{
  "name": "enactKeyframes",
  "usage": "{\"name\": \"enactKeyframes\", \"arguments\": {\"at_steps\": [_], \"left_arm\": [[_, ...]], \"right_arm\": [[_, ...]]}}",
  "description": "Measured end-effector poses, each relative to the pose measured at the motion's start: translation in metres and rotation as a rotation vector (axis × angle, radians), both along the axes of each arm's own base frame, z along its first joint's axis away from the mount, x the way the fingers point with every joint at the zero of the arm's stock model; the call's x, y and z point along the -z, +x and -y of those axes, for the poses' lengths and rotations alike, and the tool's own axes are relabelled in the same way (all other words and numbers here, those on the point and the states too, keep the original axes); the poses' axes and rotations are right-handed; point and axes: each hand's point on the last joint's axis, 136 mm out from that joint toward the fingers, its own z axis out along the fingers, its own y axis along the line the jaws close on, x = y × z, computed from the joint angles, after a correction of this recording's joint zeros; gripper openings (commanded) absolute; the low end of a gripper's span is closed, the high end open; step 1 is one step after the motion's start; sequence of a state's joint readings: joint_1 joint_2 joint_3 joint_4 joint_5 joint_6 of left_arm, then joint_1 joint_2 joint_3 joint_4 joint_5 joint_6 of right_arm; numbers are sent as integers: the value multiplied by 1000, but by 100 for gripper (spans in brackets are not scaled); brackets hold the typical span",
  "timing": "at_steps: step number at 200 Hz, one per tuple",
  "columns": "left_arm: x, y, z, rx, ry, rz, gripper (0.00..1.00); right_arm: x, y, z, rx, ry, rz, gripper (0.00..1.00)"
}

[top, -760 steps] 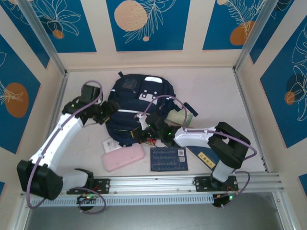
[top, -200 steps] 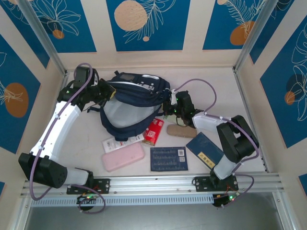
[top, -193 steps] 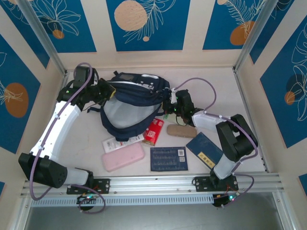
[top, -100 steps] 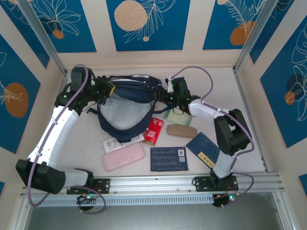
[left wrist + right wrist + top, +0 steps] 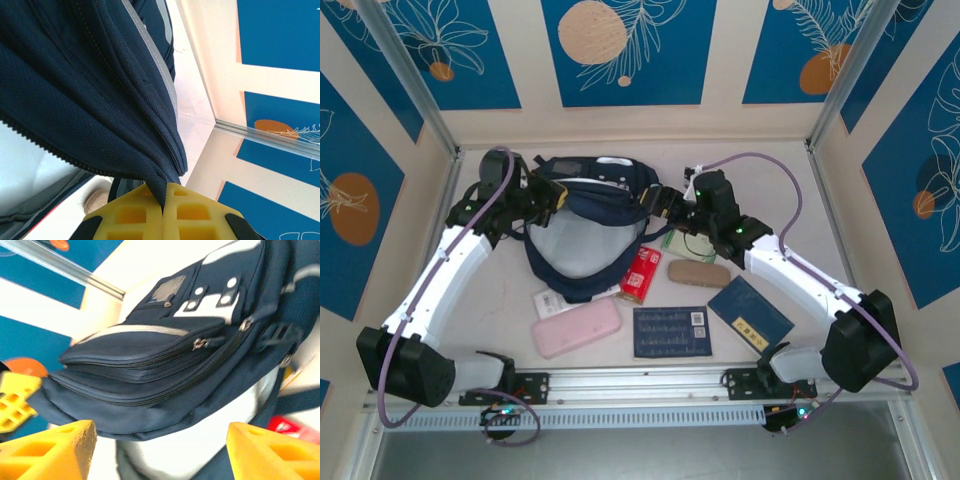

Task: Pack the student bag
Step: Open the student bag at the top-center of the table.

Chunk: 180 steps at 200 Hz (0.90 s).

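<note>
The student bag (image 5: 605, 180) lies at the back middle of the table, navy with white stripes. Its mouth gapes toward me and shows pale grey lining (image 5: 582, 238). My left gripper (image 5: 549, 192) is at the bag's left edge; in the left wrist view its yellow pads (image 5: 135, 215) are shut on a fold of the bag's (image 5: 75, 75) navy fabric. My right gripper (image 5: 661, 204) is at the bag's right edge. In the right wrist view it (image 5: 160, 450) stands open, fingers wide apart, with the bag's (image 5: 165, 355) upper flap and lining just ahead.
In front of the bag lie a red box (image 5: 641, 274), a brown case (image 5: 699, 273), a pink case (image 5: 576, 327), a blue booklet (image 5: 670, 331), a navy book (image 5: 750, 311) and a white pack (image 5: 551, 299). A green-white item (image 5: 682, 241) lies under the right arm.
The left gripper lifted the bag's upper flap, opening the mouth wide. The right gripper moved from the bag's front round to its right edge, and that arm's elbow swung out to the right.
</note>
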State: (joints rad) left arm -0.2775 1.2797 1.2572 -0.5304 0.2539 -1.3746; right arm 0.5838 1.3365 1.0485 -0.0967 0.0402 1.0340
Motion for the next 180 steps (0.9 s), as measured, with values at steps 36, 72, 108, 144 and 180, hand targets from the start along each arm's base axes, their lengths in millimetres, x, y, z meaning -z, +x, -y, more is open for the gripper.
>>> {"name": "enactKeyframes", "arguments": {"at_steps": [36, 72, 108, 144, 180], "left_arm": [[0, -2, 5, 9, 5, 1, 0], [0, -2, 5, 6, 11, 3, 0], [0, -2, 5, 5, 13, 5, 0], [0, -2, 7, 24, 26, 19, 0], [0, -5, 10, 59, 51, 34, 13]], "right_arm": [[18, -16, -30, 95, 180, -306, 79], [37, -20, -59, 145, 247, -475, 83], [49, -9, -69, 192, 280, -509, 73], [35, 19, -72, 224, 317, -461, 30], [24, 41, -70, 231, 361, -413, 0]]}}
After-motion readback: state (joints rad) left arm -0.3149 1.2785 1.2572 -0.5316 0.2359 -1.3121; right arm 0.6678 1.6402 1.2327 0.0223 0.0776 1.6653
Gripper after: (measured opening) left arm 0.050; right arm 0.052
